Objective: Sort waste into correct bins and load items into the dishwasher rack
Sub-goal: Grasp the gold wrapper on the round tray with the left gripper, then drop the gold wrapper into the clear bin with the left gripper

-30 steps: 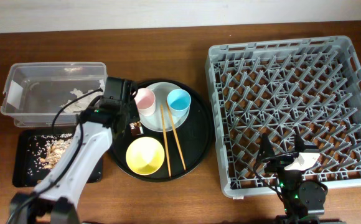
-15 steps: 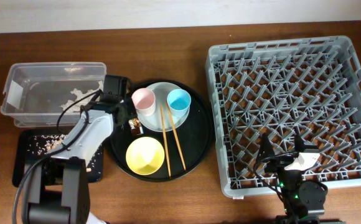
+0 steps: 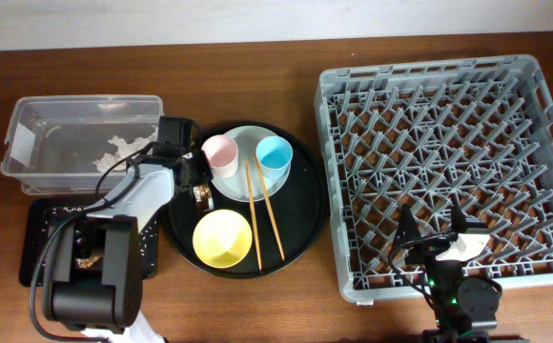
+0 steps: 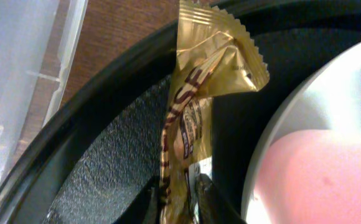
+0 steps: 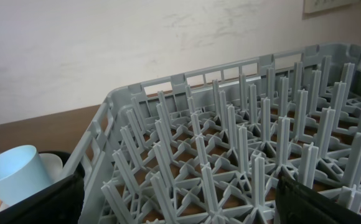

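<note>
My left gripper [image 3: 198,189] is shut on the gold wrapper [image 3: 201,197] at the left inside of the round black tray, beside the pink cup [image 3: 222,153]. In the left wrist view the fingertips [image 4: 180,200] pinch the wrapper's [image 4: 196,87] lower end, with the pink cup [image 4: 320,177] to the right. The blue cup [image 3: 274,152] and the pink cup stand on the grey-green plate [image 3: 249,135]. The yellow bowl [image 3: 223,238] and the chopsticks [image 3: 263,217] lie on the same tray. White tissue [image 3: 121,146] lies in the clear box [image 3: 38,129]. My right gripper [image 3: 439,244] is open and empty over the grey rack's [image 3: 448,124] front edge.
The round black tray [image 3: 300,214] sits between the bins and the rack. The flat black tray [image 3: 38,238] with scraps lies at the front left, partly hidden by my left arm. The right wrist view shows rack pegs [image 5: 230,137] and the blue cup [image 5: 12,173].
My left arm still reaches over the flat black tray. Its gripper has come down to the wrapper beside the pink cup. The right arm has not moved.
</note>
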Robot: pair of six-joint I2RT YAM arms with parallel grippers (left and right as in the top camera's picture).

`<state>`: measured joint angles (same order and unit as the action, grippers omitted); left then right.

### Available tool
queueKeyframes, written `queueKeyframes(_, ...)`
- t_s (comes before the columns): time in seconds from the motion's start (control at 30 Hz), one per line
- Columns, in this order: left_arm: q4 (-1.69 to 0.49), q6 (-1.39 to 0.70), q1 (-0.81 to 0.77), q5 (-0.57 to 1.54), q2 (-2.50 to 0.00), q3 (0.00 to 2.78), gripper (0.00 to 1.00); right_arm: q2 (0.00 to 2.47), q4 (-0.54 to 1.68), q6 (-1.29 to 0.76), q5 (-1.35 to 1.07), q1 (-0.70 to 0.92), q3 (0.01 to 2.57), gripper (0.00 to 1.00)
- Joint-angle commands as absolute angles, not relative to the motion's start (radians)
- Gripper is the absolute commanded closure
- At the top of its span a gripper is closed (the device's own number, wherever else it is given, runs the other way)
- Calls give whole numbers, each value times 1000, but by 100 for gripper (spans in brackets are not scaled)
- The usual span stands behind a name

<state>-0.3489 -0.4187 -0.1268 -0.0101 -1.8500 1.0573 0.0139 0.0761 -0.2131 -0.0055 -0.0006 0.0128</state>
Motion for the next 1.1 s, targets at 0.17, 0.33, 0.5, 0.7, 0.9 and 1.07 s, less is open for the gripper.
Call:
queueKeyframes(0.17,-352,-403,-123,-8,-1734,1088,100,4,79,-217,-4,-9,6,2)
queueKeyframes(0.33,-381,-403,-123,-144,-1522,1089,100,4,79,-217,-4,-9,6,2)
queueKeyframes(0.5,-371,-403,-91,-330,-1431,1089,100,4,79,-217,-4,-9,6,2)
queueKeyframes(0.7,-325,-404,32,-355,-1486,1089,95,4,79,-217,-4,-9,6,2)
queueKeyframes(0.9,-260,-403,137,-307,-1571,1089,35,5,79,-217,-4,-9,6,2)
queueKeyframes(1.07,-215,-403,180,-138,-1566,1090,25,5,79,-217,-4,-9,6,2)
